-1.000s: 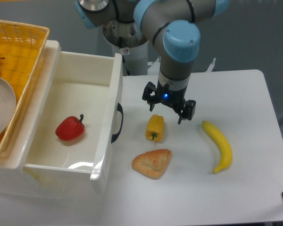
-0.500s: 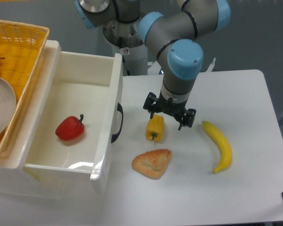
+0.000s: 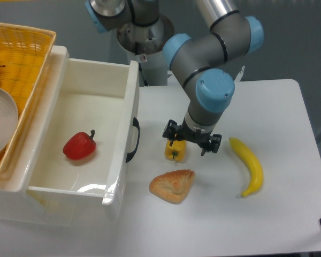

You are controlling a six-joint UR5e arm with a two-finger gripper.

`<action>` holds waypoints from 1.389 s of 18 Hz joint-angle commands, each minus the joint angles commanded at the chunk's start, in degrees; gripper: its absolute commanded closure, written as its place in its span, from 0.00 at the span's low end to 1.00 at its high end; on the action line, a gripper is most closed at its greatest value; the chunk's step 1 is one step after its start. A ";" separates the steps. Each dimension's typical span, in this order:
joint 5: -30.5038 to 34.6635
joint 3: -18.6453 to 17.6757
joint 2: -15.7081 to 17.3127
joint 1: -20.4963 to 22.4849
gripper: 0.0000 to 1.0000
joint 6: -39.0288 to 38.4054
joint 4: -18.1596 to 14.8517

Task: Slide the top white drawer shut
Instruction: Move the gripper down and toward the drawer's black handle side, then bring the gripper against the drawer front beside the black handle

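While the top white drawer [image 3: 69, 144] stood pulled well out of the cabinet at the left of the fixed camera's view, its black arched handle [image 3: 132, 140] was seen on the front panel facing the tabletop [image 3: 289, 214], and a red pepper [image 3: 78, 145] lay inside on the drawer floor. A yellow wicker basket [image 3: 21, 59] was seen on top of the cabinet behind the drawer, with the edge of a pale plate [image 3: 1, 123] in it. The tool [image 3: 191, 143] was found well above the tabletop, well to the right of the handle and apart from it, directly over the upper end of a yellow pepper [image 3: 174, 149]; its fingers appeared spread, with nothing gripped between them, though whether they touched the pepper could not be told. A pastry [image 3: 172, 186] lay just in front of the yellow pepper, and a banana [image 3: 248, 166] lay to the right. No contact with the drawer had been made, so the closing was judged not yet begun and the approach step still in hand. For the next move, the tool would need to be carried left to the front panel beside the handle, clear of the yellow pepper, and the panel pushed squarely toward the cabinet so that the drawer would not skew.
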 joint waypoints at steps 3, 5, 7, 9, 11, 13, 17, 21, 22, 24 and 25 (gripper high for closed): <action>-0.62 -0.09 -0.79 -0.26 0.00 -1.93 -0.53; -0.71 -0.09 -1.23 -0.96 0.00 -3.08 -0.53; -0.71 -0.09 -1.50 -1.14 0.00 -3.08 -0.53; -1.23 -0.17 -1.85 -1.58 0.00 -3.26 -0.62; -1.68 -0.52 -2.02 -2.02 0.00 -3.43 -0.62; -1.76 -0.53 -2.11 -2.46 0.00 -3.43 -0.62; -2.90 -0.61 -2.20 -2.64 0.00 -3.43 -0.97; -2.99 -0.61 -2.20 -3.34 0.00 -3.43 -1.58; -2.99 -0.61 -2.20 -3.51 0.00 -3.43 -1.76; -3.08 -0.61 -2.20 -3.78 0.00 -3.43 -1.85; -3.08 -0.61 -2.20 -3.87 0.00 -3.43 -1.85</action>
